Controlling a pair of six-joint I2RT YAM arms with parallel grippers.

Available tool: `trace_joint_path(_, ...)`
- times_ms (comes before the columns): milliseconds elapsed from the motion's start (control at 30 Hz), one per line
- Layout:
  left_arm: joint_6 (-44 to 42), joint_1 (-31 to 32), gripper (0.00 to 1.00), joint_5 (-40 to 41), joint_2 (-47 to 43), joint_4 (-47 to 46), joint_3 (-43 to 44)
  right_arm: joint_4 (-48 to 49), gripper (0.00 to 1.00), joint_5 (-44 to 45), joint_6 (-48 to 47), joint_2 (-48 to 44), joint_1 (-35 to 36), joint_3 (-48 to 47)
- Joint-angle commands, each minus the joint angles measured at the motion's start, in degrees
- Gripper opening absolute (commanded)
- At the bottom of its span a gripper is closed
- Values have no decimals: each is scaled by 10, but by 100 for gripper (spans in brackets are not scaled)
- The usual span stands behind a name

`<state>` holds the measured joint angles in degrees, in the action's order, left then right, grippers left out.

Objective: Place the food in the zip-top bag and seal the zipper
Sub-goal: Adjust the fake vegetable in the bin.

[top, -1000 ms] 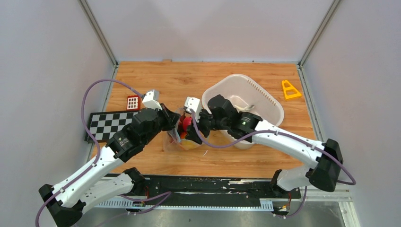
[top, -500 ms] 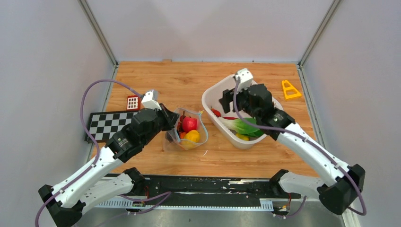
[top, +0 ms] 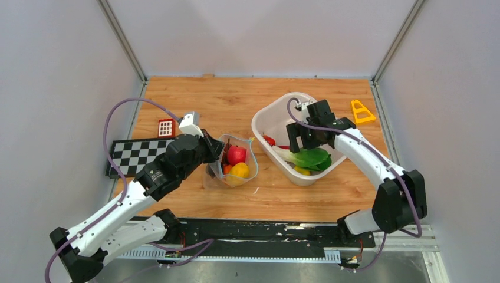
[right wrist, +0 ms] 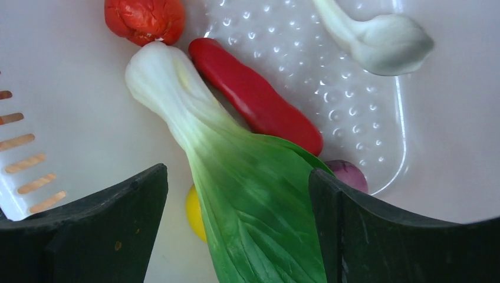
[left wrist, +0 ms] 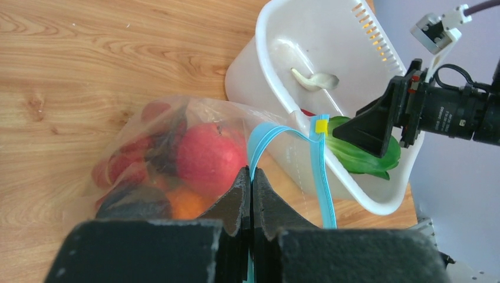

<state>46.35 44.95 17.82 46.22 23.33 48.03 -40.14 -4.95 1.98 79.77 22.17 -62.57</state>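
bag [top: 219, 177]: clear, set on the table [top: 194, 100] just left of the basket [top: 277, 111], mouth open.
zipper [left wrist: 322, 177]: teal strip round the mouth, unsealed; a yellow slider [left wrist: 321, 125] is seen at the end nearest the basket.
held in the bag: apple [top: 236, 154], lemon [top: 240, 170], tangerine [left wrist: 187, 203], grapes [left wrist: 127, 168].
left gripper [left wrist: 252, 191]: left of the basket, jaws pinched fully together on the zipper's near run.
right gripper [right wrist: 239, 194]: over the basket's middle, jaws spread wide, nothing held; bok choy [right wrist: 247, 194] is seen between the fingers [right wrist: 112, 230], untouched.
in the basket: the bok choy laid over a yellow piece [right wrist: 193, 206] and beside a purple piece [right wrist: 352, 175]; a red pepper [right wrist: 253, 97] against its stem; a lumpy red piece [right wrist: 144, 17]; a white piece [right wrist: 389, 41] apart from these.
right of the basket: yellow triangle [top: 361, 112].
well left of the basket: red tile [top: 166, 127], checkerboard [top: 137, 154].
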Motion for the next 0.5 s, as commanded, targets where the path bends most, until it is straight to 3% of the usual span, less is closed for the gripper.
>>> trace_joint_path(0, -5, 0, 0, -2, 4, -21, 10, -66, 90, -43, -35, 46, 2, -44)
trace_joint_path(233, -8, 0, 0, 3, 2, -16, 12, -72, 86, 45, -25, 129, 8, -56)
trace_joint_path(333, -8, 0, 0, 4, 0, -16, 10, -39, 65, 100, 0, 124, 7, -59)
trace_joint_path(467, -7, 0, 0, 4, 2, -16, 11, 21, 32, 109, 20, 88, 7, -59)
